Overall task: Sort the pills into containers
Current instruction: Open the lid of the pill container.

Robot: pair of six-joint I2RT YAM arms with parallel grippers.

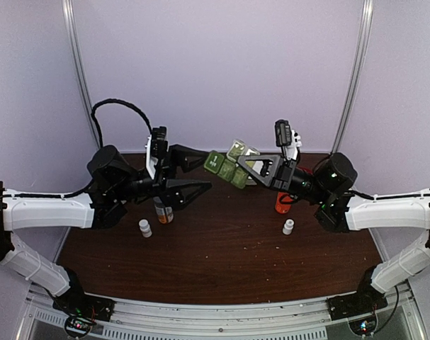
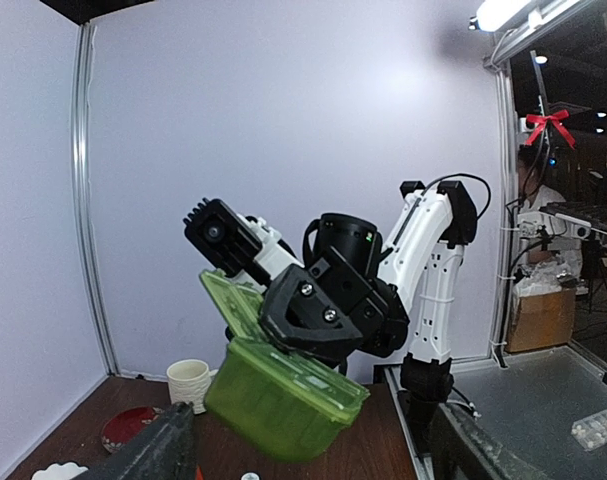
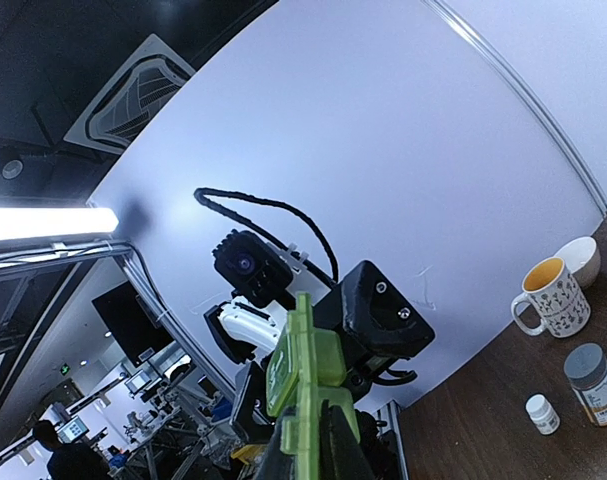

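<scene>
- The right pincer (image 1: pixel 246 168) is clamped on the green pill box (image 1: pixel 225 170) and holds it in the air above the bench (image 1: pixel 222 255). Its fingers cover part of the box.
- The left pincer (image 1: pixel 207 170) is spread wide about the box's free end. Whether it touches the box cannot be told.
- The left wrist view cuts off its fingers (image 2: pixel 153 450) at the lower edge.
- The lids (image 1: pixel 239 150) stand raised, and the cells' insides are hidden.
- An orange bottle (image 1: pixel 163 211) stands half hidden beneath the right pincer.

A robotics lab. A dark wooden worktop (image 1: pixel 222 262) sits in a booth of pale wall panels (image 1: pixel 215 64). Beyond, a person (image 2: pixel 536 190) works near a cardboard box (image 2: pixel 541 318), under a strip light (image 2: pixel 503 12).
</scene>
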